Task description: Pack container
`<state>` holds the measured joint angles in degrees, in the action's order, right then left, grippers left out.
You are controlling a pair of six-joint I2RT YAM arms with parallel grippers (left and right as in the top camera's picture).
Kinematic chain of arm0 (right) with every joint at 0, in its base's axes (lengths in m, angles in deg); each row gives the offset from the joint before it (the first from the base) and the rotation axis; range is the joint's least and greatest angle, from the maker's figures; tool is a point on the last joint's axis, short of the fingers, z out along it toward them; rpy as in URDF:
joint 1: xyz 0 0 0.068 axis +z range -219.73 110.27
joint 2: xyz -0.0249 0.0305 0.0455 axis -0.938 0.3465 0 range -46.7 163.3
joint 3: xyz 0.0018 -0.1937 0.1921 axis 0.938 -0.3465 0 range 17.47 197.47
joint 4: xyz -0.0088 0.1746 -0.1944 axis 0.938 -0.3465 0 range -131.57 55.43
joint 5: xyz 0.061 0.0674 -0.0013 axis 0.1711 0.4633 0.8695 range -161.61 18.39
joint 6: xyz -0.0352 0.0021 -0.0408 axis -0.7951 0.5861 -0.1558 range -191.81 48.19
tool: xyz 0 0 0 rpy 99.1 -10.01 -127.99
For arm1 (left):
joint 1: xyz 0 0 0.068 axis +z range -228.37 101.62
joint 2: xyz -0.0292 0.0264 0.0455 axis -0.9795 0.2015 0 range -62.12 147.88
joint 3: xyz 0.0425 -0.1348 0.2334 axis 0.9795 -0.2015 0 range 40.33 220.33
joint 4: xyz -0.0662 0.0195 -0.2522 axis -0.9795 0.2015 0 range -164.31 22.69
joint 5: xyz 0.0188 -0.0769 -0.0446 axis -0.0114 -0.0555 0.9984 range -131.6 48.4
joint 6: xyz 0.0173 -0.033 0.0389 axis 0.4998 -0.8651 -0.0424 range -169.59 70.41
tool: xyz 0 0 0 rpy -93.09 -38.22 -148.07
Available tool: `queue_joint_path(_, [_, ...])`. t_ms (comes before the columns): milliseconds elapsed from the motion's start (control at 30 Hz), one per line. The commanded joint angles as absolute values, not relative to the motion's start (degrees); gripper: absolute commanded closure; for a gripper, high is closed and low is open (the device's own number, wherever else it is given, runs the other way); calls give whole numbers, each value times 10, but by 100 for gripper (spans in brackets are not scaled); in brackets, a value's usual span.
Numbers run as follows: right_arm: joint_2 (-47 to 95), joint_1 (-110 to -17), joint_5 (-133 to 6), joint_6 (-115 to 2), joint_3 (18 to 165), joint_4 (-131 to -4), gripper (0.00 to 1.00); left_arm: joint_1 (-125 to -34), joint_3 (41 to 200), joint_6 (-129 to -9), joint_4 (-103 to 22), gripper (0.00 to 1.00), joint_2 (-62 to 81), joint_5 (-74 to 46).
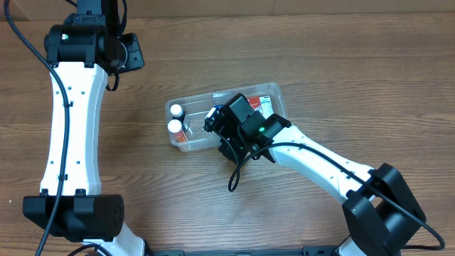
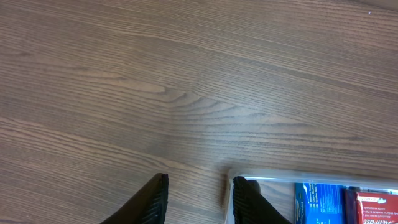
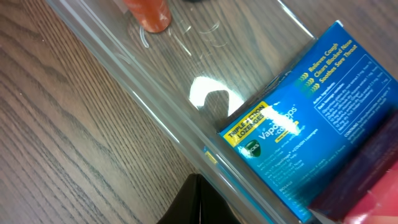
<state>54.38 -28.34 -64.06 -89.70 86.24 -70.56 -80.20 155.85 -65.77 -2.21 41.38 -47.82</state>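
The clear container (image 1: pixel 270 91) lies at mid-table. It holds two white-capped bottles (image 1: pixel 175 119), a blue box (image 3: pixel 298 124) and a red box (image 2: pixel 373 208). My right gripper (image 3: pixel 199 202) is shut on nothing. Its tips sit just outside the container's near wall (image 3: pixel 186 143), over the wood. In the overhead view the right wrist (image 1: pixel 245 124) covers those tips. My left gripper (image 2: pixel 196 199) hangs far off at the back left (image 1: pixel 134 55). It is open, with only bare wood between its fingers. The container's corner (image 2: pixel 239 178) shows beyond its right finger.
An orange bottle base (image 3: pixel 149 14) stands inside the container near the right gripper's far side. A black cable (image 1: pixel 234 174) loops from the right arm over the table in front of the container. The left arm's white link (image 1: pixel 71 121) runs along the left side.
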Motion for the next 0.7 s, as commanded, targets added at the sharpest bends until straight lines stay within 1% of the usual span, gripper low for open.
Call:
queue_joint_path(0, [558,-284,-632,-904,861,-698,96,-801,1559,-663,-24,63,398,-473])
queue_joint_path(600, [558,-267,-604,-914,861,-625,96,-801,1559,-663,-22,62,398,-477])
queue_joint_path(667, [559,-266,-604,-914,861,-622,96,-801,1559,-663,-24,58,398,-482])
